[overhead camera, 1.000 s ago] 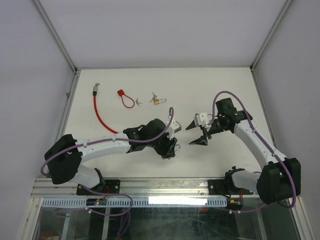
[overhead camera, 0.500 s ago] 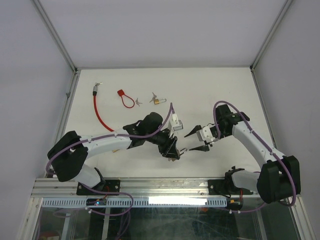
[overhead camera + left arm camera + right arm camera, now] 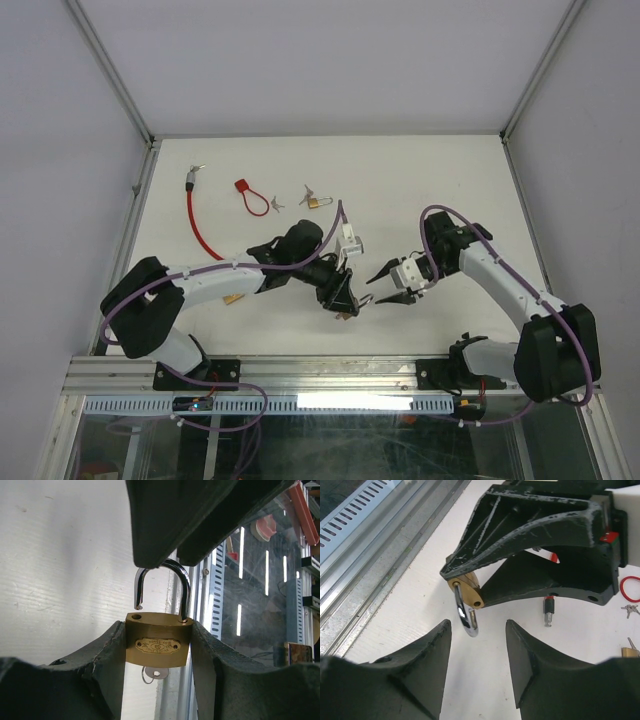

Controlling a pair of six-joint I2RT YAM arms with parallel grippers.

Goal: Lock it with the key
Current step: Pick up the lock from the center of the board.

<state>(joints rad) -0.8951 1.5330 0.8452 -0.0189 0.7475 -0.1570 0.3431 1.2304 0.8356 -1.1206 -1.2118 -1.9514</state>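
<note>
Both arms share one build: white tubular links between bulky black joint housings. On the left arm [image 3: 205, 287] and the right arm [image 3: 510, 288] alike, a thin purple cable [image 3: 445, 211] runs outside the shell in loose arcs. Each wrist carries a white boxy housing [image 3: 350, 243]. The left gripper [image 3: 345, 303] is matte black, its fingers open triangular frames with ribbed struts, scuffed pale along the edges, with a small red tab [image 3: 609, 536] on the body. The right gripper [image 3: 376, 289] is the same black, with broad, tapering fingers [image 3: 420, 670] that are rough and nicked at the rims.
</note>
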